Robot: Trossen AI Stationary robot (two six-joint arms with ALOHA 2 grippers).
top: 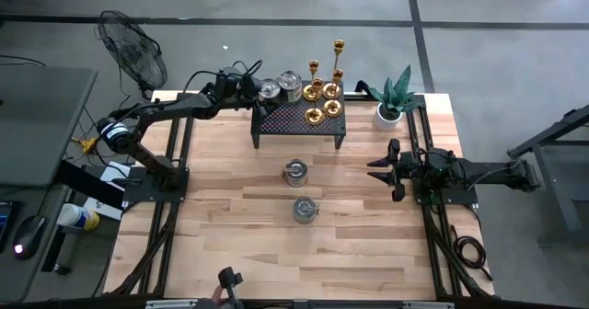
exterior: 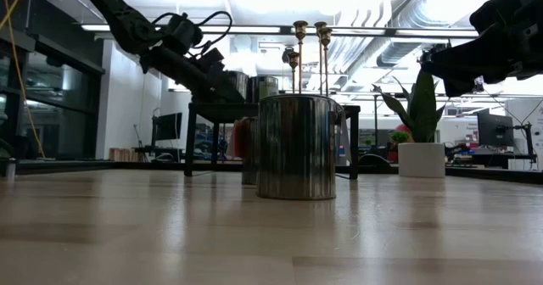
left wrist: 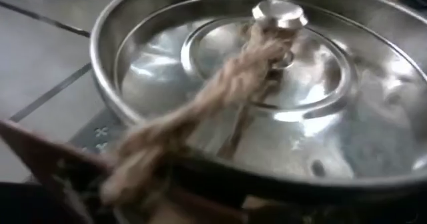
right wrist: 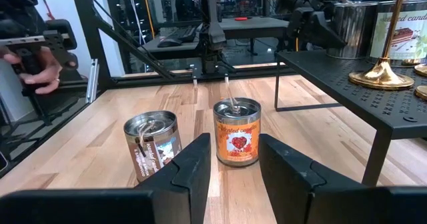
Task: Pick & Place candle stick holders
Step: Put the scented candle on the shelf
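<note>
While the left claw [top: 250, 86] stands wide at a tin [top: 269, 89] on the black shelf [top: 276, 120], a stray sweep risks toppling the candle stick holders [top: 324, 93] just beside.

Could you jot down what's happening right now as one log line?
left gripper: jaws open at tin on black shelf | right gripper: jaws open, empty | candle stick holders: on shelf

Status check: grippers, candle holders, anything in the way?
Left gripper open at candle tin on black shelf. Right gripper open, empty. Candle stick holders untouched on shelf.
</note>
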